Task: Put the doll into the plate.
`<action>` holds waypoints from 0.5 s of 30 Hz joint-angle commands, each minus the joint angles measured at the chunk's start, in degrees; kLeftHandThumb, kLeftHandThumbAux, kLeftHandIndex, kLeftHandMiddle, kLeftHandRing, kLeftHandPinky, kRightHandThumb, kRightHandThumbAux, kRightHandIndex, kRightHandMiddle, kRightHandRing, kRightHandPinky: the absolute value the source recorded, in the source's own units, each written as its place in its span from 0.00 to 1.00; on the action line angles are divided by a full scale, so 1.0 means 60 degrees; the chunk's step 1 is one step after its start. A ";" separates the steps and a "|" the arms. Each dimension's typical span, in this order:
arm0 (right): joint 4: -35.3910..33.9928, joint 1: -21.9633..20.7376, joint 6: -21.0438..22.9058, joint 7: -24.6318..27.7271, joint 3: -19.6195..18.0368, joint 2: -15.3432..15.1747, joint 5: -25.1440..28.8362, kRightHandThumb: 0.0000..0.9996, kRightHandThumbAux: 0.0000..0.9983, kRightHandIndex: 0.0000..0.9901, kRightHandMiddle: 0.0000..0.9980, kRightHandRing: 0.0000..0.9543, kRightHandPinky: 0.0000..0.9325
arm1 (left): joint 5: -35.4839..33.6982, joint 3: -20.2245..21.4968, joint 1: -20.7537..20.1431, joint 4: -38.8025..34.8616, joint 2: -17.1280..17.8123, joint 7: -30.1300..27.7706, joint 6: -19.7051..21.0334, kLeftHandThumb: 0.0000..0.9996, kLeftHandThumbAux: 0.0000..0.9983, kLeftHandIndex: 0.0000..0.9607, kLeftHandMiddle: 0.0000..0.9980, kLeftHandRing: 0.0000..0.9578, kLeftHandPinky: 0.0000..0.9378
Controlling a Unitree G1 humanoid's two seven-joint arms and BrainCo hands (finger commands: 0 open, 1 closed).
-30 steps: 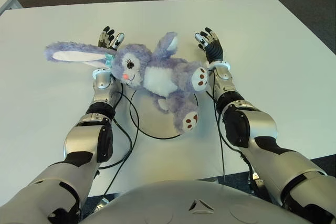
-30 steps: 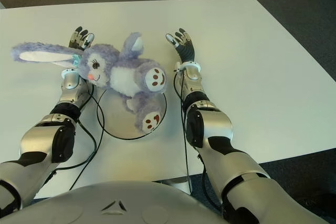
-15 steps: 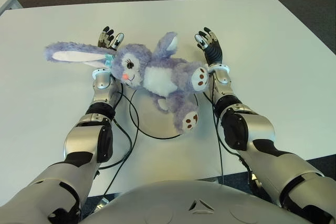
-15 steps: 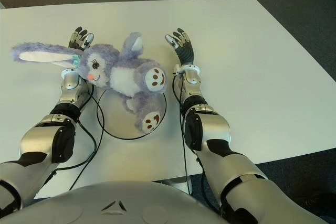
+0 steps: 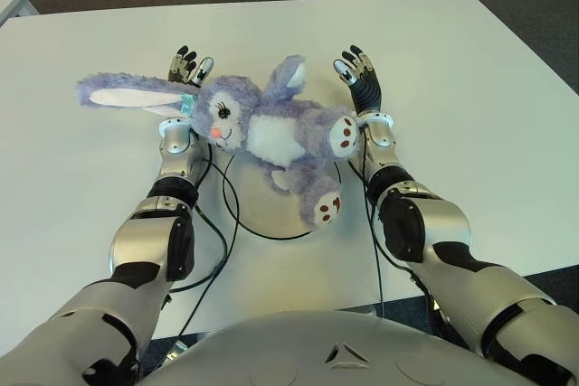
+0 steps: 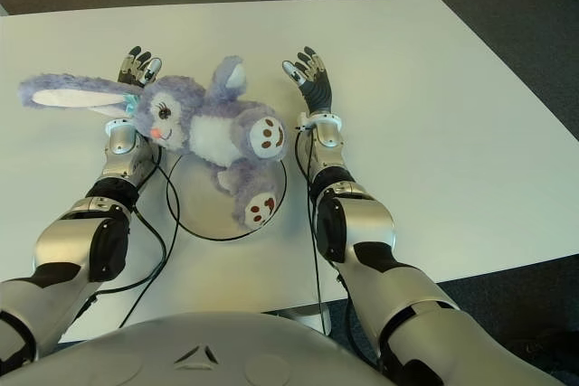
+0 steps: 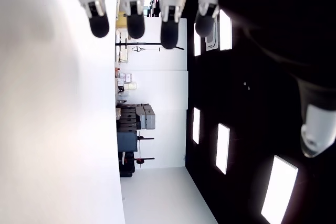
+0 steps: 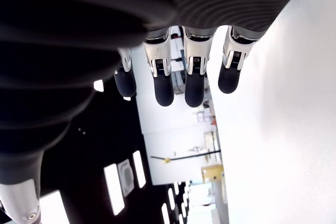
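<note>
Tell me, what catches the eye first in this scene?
A fluffy purple rabbit doll lies sprawled across the middle of the white table, its legs over a round plate and its head and long ear reaching off toward the robot's left. On either side of it an open robot hand is held thumb up, palm facing inward: the left robot hand behind the head, the right robot hand beside a foot.

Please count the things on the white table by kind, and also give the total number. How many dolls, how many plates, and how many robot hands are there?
Doll (purple plush rabbit, lying partly over the plate): 1
Plate (round, dark-rimmed): 1
Robot hands: 2, the left hand and the right hand, both open and holding nothing
Total: 4
</note>
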 commanded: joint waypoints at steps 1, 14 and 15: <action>0.0285 0.0583 0.0155 -0.0114 0.0047 0.0183 -0.0053 0.03 0.63 0.10 0.14 0.13 0.12 | -0.0064 0.0077 0.0904 0.0350 -0.0348 -0.0008 0.0026 0.00 0.53 0.04 0.12 0.07 0.00; 0.0241 0.0659 -0.0040 -0.0397 0.0172 0.0193 -0.0079 0.04 0.64 0.09 0.13 0.13 0.11 | -0.0085 0.0102 0.1081 0.0208 -0.0385 -0.0039 -0.0174 0.00 0.53 0.05 0.11 0.06 0.00; 0.0239 0.0664 -0.0049 -0.0401 0.0173 0.0196 -0.0075 0.04 0.64 0.09 0.13 0.13 0.11 | -0.0081 0.0103 0.1087 0.0210 -0.0387 -0.0031 -0.0184 0.00 0.53 0.05 0.11 0.06 0.00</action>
